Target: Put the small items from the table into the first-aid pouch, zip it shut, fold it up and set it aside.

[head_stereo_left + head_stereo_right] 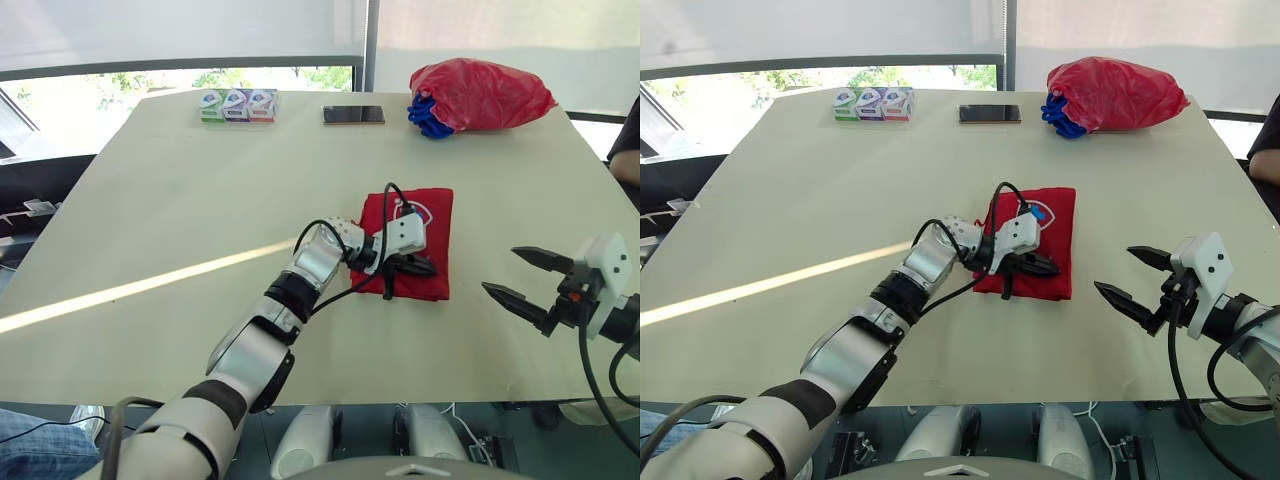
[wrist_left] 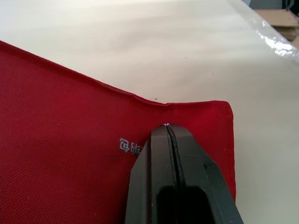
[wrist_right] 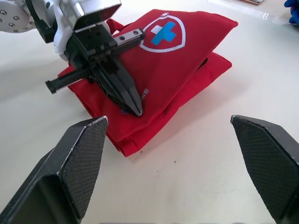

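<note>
The red first-aid pouch (image 1: 432,215) lies folded on the counter (image 1: 180,200), right of centre and towards the near edge. The left end effector (image 3: 138,111) has its fingers pressed together, tips resting on the pouch's upper fold near its corner. The right end effector (image 1: 500,270) hangs spread wide above the counter near the right edge, apart from the pouch. Along the far edge sit three small boxes (image 1: 237,104), a phone (image 1: 353,115) and a red plastic bag (image 1: 480,95).
</note>
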Controlling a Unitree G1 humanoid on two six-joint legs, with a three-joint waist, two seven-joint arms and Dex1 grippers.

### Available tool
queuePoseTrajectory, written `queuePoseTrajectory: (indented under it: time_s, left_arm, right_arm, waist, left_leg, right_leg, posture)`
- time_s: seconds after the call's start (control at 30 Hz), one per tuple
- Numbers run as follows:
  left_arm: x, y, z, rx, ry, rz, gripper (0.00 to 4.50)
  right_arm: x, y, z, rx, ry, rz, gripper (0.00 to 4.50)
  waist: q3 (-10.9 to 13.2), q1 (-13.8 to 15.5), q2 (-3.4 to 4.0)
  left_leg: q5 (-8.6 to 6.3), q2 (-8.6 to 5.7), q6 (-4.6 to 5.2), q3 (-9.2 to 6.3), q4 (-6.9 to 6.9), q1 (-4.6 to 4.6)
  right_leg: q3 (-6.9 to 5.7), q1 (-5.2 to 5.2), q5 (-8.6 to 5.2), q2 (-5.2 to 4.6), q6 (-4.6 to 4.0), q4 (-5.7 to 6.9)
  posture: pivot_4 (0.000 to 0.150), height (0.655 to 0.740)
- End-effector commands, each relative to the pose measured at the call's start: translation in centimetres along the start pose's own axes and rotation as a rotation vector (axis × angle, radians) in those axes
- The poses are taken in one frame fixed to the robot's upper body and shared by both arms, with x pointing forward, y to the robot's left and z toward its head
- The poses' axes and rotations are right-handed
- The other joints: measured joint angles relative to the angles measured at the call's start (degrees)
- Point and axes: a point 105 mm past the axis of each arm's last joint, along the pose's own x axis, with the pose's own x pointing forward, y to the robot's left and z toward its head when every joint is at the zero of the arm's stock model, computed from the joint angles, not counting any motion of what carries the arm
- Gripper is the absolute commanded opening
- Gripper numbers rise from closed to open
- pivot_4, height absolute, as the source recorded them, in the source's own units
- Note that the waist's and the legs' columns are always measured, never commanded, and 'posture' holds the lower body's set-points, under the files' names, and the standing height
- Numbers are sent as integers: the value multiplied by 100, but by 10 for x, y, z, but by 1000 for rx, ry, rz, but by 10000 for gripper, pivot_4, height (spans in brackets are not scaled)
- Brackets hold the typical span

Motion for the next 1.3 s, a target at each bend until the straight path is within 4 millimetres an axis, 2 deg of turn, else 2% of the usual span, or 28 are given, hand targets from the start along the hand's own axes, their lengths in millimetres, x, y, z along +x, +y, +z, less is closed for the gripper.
queuePoseTrajectory:
  time_s: [0.03, 0.17, 0.3, 0.4, 0.57, 0.77, 0.83, 0.97, 1.03, 1.1, 1.17, 1.3]
  left_arm:
    - [-14, 16, 38, 69, -88, 59, 104]
    - [-29, 49, 58, 142, -84, 205, 104]
    - [-27, 69, 58, 115, -55, 296, 104]
    - [-14, 67, 35, 120, 75, 273, 104]
    - [3, 51, 3, 30, 159, 178, 104]
    - [7, 39, -39, -69, 275, 172, 104]
    - [7, 38, -46, -87, 284, 184, 104]
    - [5, 46, -20, -45, 128, 214, 104]
    - [-5, 53, 8, 5, -8, 228, 104]
    - [-21, 58, 39, 40, -160, 224, 104]
    - [-41, 61, 59, 62, -254, 228, 104]
    - [-91, 53, 66, 142, -263, 225, 104]
  right_arm:
    - [-6, -6, 13, -56, -37, -25, 45000]
    - [-4, -10, 11, -58, -38, -38, 45000]
    - [-4, -11, 10, -62, -40, -37, 45000]
    - [-5, -11, 10, -65, -38, -35, 45000]
    - [-7, -10, 9, -69, -33, -38, 45000]
    - [-8, -9, 7, -72, -25, -38, 45000]
    - [-8, -9, 7, -72, -26, -37, 45000]
    - [-6, -8, 7, -57, -34, -33, 45000]
    - [-3, -8, 8, -48, -45, -25, 45000]
    - [1, -9, 9, -34, -61, -19, 45000]
    - [5, -11, 9, -23, -61, -22, 45000]
    - [13, -19, 2, 14, -37, -33, 45000]
  waist:
    - [6, -1, 1]
    - [9, 3, 0]
    - [9, -1, 1]
    - [10, 2, 0]
    - [9, 5, 0]
    - [-7, 3, 4]
    - [-32, 3, 4]
    - [-60, 1, 16]
    - [-59, 1, 17]
    - [-55, -7, 21]
    - [-40, -19, 23]
    - [-16, -107, 25]
  left_leg:
    - [0, 0, 0, 0, 2, -1]
    - [1, -1, -3, -4, 12, -10]
    - [1, -7, -4, -2, 14, -10]
    - [0, -12, -3, -1, 15, -11]
    - [-2, -16, 1, -3, 23, -11]
    - [-16, -17, 25, -3, 25, -2]
    - [-17, -17, 26, -3, 26, 2]
    - [-18, -17, 28, -2, 26, 4]
    - [-19, -17, 28, -1, 26, 4]
    - [-19, -17, 28, -1, 26, 1]
    - [-17, -17, 25, 0, 27, -5]
    - [-4, -15, 4, 0, 25, -14]
  right_leg:
    - [0, 0, 0, 0, 1, 0]
    - [-5, -4, 0, 1, 1, 0]
    - [-4, 0, -4, -1, 8, -2]
    - [-2, -1, -7, -3, 13, -1]
    - [-3, 3, -8, -5, 15, 1]
    - [-1, 13, -11, -6, 21, 2]
    - [-1, 17, -12, -7, 21, 2]
    - [1, 18, -12, -7, 22, 3]
    - [2, 17, -12, -9, 22, 3]
    - [2, 15, -12, -9, 22, 3]
    - [3, 5, -12, -11, 21, 5]
    - [4, -6, -11, -10, 20, 9]
  posture:
    - [1500, 7400]
    - [1500, 7400]
    - [1500, 7400]
    - [1500, 7400]
    - [1500, 7400]
    - [1500, 7400]
    - [1500, 7400]
    - [1500, 7400]
    - [1500, 7400]
    - [1500, 7400]
    - [1500, 7400]
    - [1500, 7400]
